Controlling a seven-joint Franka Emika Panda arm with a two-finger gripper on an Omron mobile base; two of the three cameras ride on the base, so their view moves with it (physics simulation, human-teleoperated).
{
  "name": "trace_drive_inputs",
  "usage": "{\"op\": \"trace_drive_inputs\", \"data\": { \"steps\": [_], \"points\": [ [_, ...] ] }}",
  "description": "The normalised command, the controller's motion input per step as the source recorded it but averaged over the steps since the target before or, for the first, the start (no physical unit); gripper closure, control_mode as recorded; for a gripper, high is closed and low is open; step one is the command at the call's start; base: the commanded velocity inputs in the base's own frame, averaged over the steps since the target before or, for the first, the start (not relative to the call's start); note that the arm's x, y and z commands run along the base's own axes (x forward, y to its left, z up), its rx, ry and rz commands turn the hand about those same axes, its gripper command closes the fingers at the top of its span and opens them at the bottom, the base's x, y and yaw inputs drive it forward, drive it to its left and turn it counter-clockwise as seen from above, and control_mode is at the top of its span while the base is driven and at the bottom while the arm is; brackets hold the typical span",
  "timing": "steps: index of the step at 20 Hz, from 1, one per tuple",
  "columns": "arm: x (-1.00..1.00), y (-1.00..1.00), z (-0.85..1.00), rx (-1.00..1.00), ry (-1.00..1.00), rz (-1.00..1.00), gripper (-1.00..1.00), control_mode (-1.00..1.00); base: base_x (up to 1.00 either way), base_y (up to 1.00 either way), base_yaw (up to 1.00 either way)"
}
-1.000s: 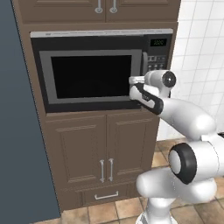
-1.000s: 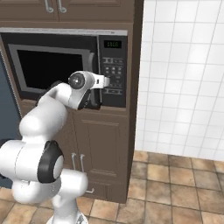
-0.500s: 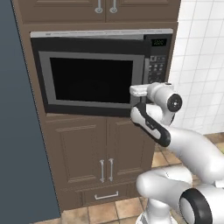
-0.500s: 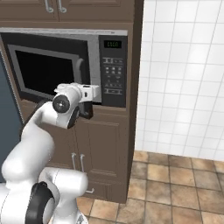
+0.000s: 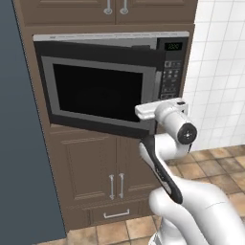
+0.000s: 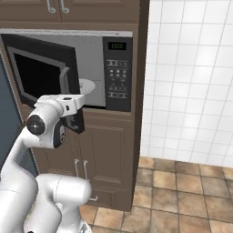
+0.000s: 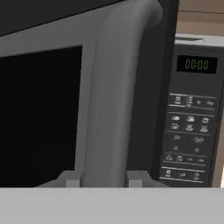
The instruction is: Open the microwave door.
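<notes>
Dark blue-grey panel [image 5: 21, 119] along far left of left base view, floor to top. Just right of it, brown wooden cabinet column [image 5: 91, 177] with the microwave built in; upper cabinet doors [image 5: 115, 9] above, lower cabinet doors [image 5: 103, 167] with small metal handles below, a drawer [image 5: 117, 213] under those.

Microwave door [image 5: 95, 88]: black panel, grey-framed dark window, hinged on its left. Stands partly ajar, right edge swung out from the oven body. In right base view the gap shows the pale interior and the glass turntable [image 6: 86, 86] behind the door's free edge.

Grey bar handle [image 7: 111, 100] on the door's right side, upright and curved. In hand view it runs up the middle of the frame, very close, between the two finger tips [image 7: 70, 179] at the bottom.

Gripper [image 5: 152, 122] sits at the lower part of the handle, at the door's right edge; the white hand [image 6: 63, 107] reaches in from the arm below. Jaws stand either side of the bar with a tip flanking it on each side; contact with the bar: cannot tell.

Right of door: black keypad panel [image 5: 171, 72], green display [image 7: 196, 64] reading 00:00, rows of buttons beneath. Further right, white tiled wall [image 6: 191, 77]; brown tiled floor [image 6: 182, 191].
</notes>
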Motion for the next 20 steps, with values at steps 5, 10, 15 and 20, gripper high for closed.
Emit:
{"op": "trace_drive_inputs", "data": {
  "steps": [5, 10, 15, 20],
  "points": [
    [-0.93, 0.56, 0.88, -0.12, -0.01, 0.00, -1.00, -1.00, 0.00, 0.00, 0.00],
    [-0.75, 0.72, 0.57, -0.21, 0.03, -0.02, -1.00, -1.00, 0.00, 0.00, 0.00],
    [-0.96, 0.07, -0.05, -0.11, 0.00, 0.01, -1.00, -1.00, 0.00, 0.00, 0.00],
    [-1.00, -0.41, -0.02, 0.00, 0.00, -0.02, -1.00, -1.00, 0.00, 0.00, 0.00]
  ]
}}
